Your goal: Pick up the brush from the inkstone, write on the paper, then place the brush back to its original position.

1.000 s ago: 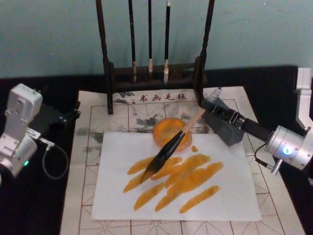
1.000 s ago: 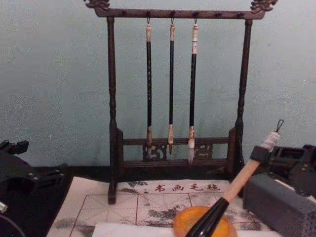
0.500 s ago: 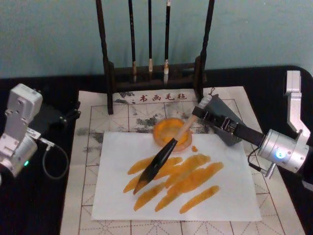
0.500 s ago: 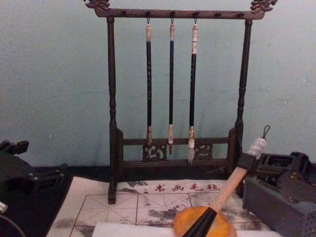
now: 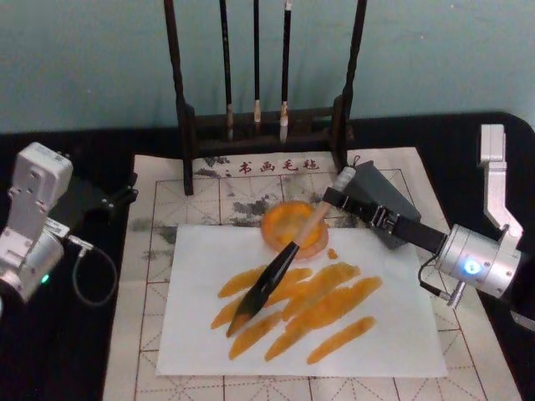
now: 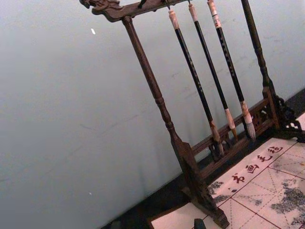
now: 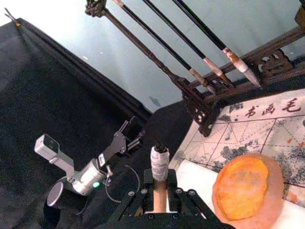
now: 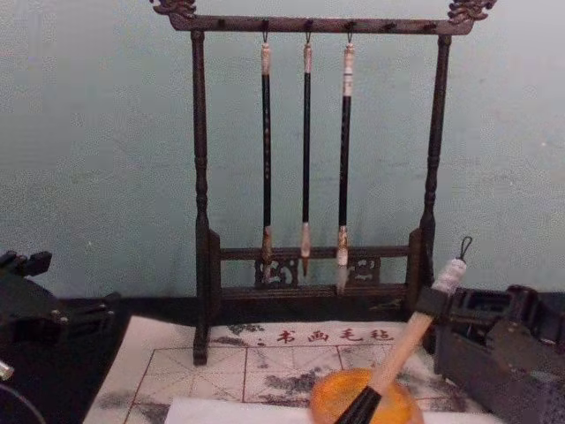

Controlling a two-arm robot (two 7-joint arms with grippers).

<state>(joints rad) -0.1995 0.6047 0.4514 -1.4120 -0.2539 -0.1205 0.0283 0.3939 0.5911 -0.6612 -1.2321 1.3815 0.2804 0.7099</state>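
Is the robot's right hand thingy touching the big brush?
Touching. In the right wrist view, the right gripper is clamped around the brush handle just below its white end cap, with no gap.

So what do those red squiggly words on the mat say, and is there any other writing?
"书画毛毡": four red characters printed along the far edge of the off-white felt mat, by the dark wooden brush stand.
No other writing: the orange streaks on the white paper sheet, under the big wooden-handled brush in the right gripper, are strokes, not words.
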